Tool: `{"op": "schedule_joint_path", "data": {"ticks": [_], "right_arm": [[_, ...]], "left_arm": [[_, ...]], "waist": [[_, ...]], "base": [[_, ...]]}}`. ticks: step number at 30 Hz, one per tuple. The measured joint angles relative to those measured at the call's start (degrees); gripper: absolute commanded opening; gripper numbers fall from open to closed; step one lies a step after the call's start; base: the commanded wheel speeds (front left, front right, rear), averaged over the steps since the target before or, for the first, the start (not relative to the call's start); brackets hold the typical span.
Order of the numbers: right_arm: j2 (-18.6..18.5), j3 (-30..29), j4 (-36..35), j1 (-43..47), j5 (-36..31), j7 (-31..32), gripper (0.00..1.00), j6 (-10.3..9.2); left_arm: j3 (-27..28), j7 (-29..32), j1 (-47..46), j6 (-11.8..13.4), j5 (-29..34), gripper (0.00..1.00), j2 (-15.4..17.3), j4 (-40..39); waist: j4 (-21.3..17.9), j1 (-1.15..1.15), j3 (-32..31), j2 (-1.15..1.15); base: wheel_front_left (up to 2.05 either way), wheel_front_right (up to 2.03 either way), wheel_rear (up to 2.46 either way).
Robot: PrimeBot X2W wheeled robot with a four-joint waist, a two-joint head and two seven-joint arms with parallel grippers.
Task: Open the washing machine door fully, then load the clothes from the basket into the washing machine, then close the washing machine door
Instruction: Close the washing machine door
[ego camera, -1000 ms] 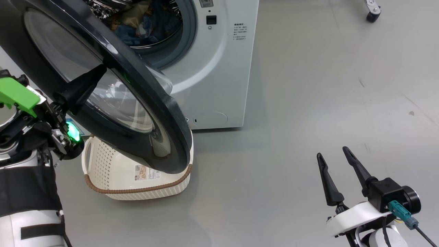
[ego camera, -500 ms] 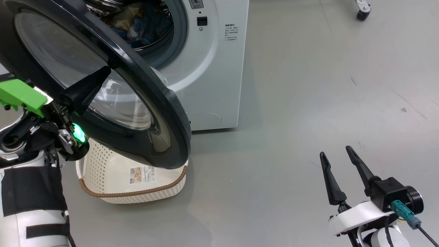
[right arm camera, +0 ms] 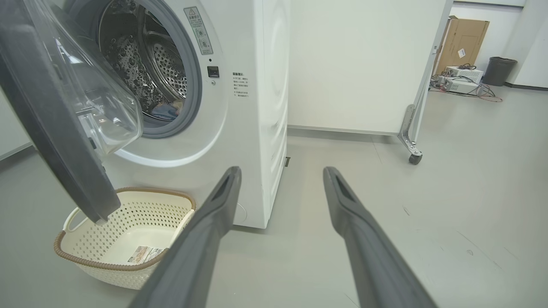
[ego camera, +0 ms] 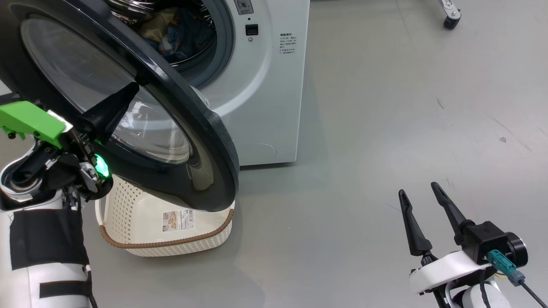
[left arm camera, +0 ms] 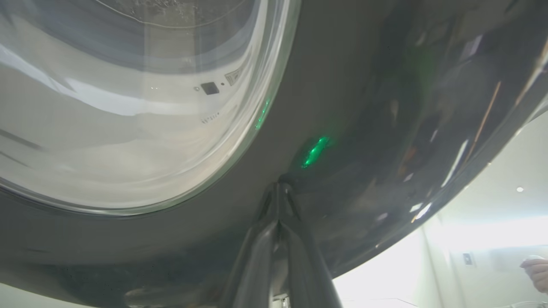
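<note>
The washing machine [ego camera: 265, 85] stands with its door [ego camera: 205, 128] half open, the black rim hanging over the basket [ego camera: 171, 244]. My left gripper [ego camera: 133, 87] is shut, and its tip rests against the door's outer face. In the left wrist view the shut left gripper [left arm camera: 278, 187] meets the glossy rim [left arm camera: 364, 107] beside the glass. The clothes [ego camera: 175, 30] lie inside the drum, blue with some cream. The basket's [right arm camera: 124, 239] bare bottom carries a label. My right gripper [ego camera: 417, 192] hangs open at the lower right over the floor, as the right wrist view [right arm camera: 280, 171] confirms.
A white wheeled panel [right arm camera: 364, 64] stands right of the machine, its caster [right arm camera: 413, 158] on the grey floor. A cardboard box [right arm camera: 464, 38] and a bin [right arm camera: 498, 70] sit far back. A person's hand [left arm camera: 535, 271] shows at the left wrist view's right edge.
The head view has shifted a little. My left gripper and the door have edged slightly towards the machine. The right arm has not moved.
</note>
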Motion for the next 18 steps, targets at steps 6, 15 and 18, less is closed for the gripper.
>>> {"op": "schedule_joint_path", "data": {"ticks": [6,15,18], "right_arm": [[0.3,0.5,0.1,0.0,0.0,0.0,1.00,0.01],[0.5,-3.2,0.0,2.4,0.1,0.0,1.00,0.00],[0.5,-3.6,-0.3,2.4,0.1,0.0,1.00,0.00]], "left_arm": [[-4.3,-5.2,4.1,-6.4,12.4,0.45,4.4,-3.0],[-8.7,-11.8,12.6,-8.4,22.6,1.00,6.3,-9.0],[-10.2,-13.9,15.4,-8.4,24.5,1.00,6.5,-10.9]], "waist": [[-0.2,0.00,-0.3,0.00],[0.6,0.00,-0.9,0.00],[1.3,0.00,-1.1,0.00]], "base": [[0.00,0.00,0.00],[0.00,0.00,0.00],[0.00,0.00,0.00]]}}
